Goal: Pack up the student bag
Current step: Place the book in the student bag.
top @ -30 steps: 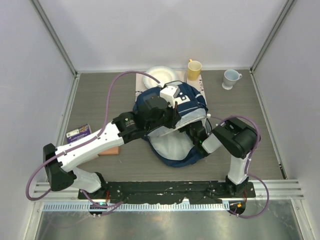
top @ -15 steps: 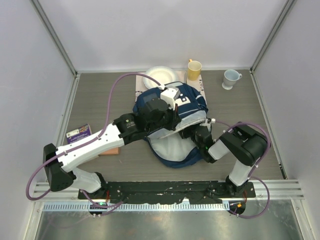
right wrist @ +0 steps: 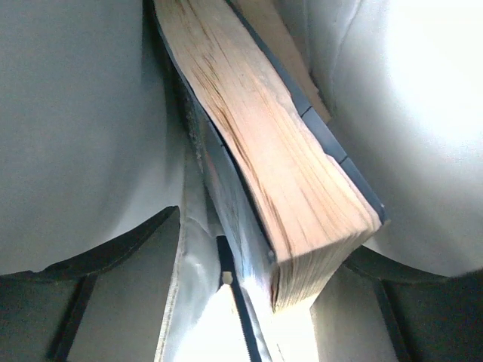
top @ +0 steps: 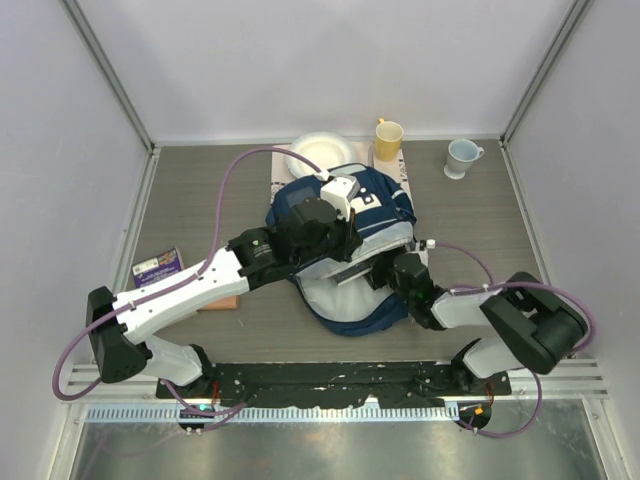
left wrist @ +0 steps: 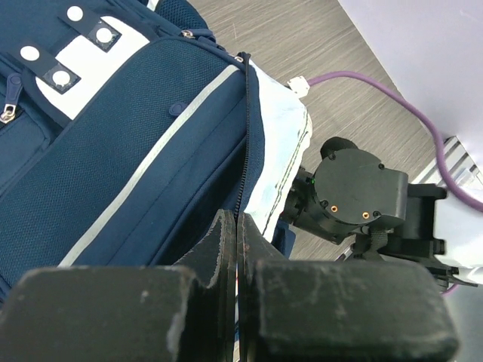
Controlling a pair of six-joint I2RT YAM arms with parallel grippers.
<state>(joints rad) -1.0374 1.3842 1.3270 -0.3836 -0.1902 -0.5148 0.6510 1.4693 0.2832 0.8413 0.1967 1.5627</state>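
Observation:
The student bag [top: 375, 205] lies in the middle of the table, navy with white stripes, its mouth towards the arms and its pale grey lining [top: 350, 295] showing. My left gripper [top: 348, 238] is shut on the bag's upper zipper edge [left wrist: 243, 136] and holds the flap up; its fingers [left wrist: 226, 241] are pressed together. My right gripper [top: 385, 270] is inside the mouth. In the right wrist view a thick book [right wrist: 279, 151] lies inside against the lining [right wrist: 75, 113]. The right gripper [right wrist: 260, 237] is open, its jaws wide apart on either side of the book's near end.
A white bowl [top: 320, 150], a yellow mug [top: 388, 135] and a pale cup [top: 462, 155] stand behind the bag. A purple book [top: 157, 267] lies at the left, and an orange item [top: 220, 300] under my left arm. The right wrist [left wrist: 355, 196] is close beside the flap.
The right arm's elbow has swung down and right towards the near edge, and its wrist has drawn back a little from the bag. The left gripper still holds the flap.

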